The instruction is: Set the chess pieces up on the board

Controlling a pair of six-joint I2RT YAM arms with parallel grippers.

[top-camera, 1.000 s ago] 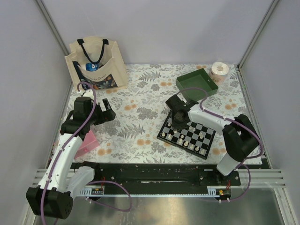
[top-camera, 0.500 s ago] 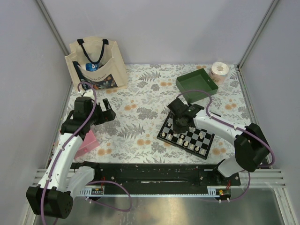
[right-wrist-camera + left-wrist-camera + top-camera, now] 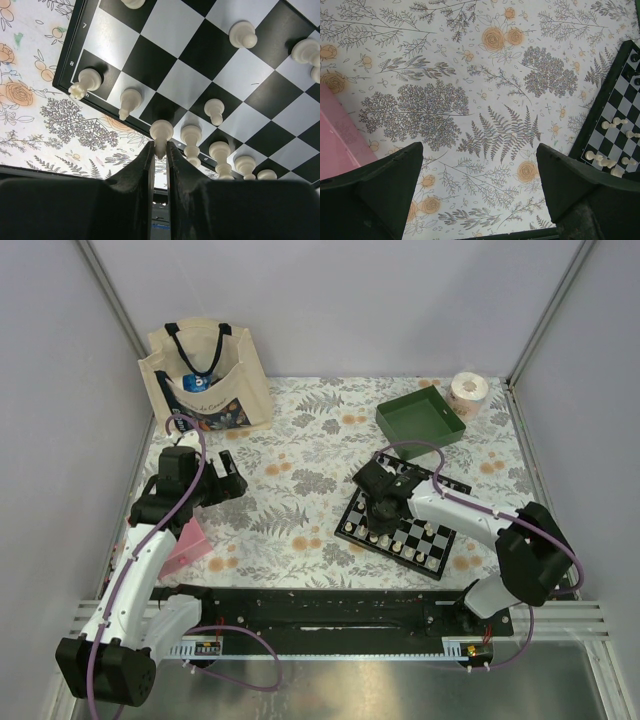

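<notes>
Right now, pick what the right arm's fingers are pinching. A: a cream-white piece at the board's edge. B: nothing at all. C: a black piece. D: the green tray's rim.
A: in the right wrist view the right arm's fingers are closed on a cream-white piece standing in the edge row of the board.

board (image 3: 170, 20): black-and-white checks, black border
pieces (image 3: 216, 107): cream-white and black
table (image 3: 470, 75): white, grey ferns, orange flowers
tray (image 3: 420, 418): dark green
bag (image 3: 230, 380): cream, black handles
block (image 3: 335, 135): pink
arms (image 3: 135, 570): white, black joints
</notes>
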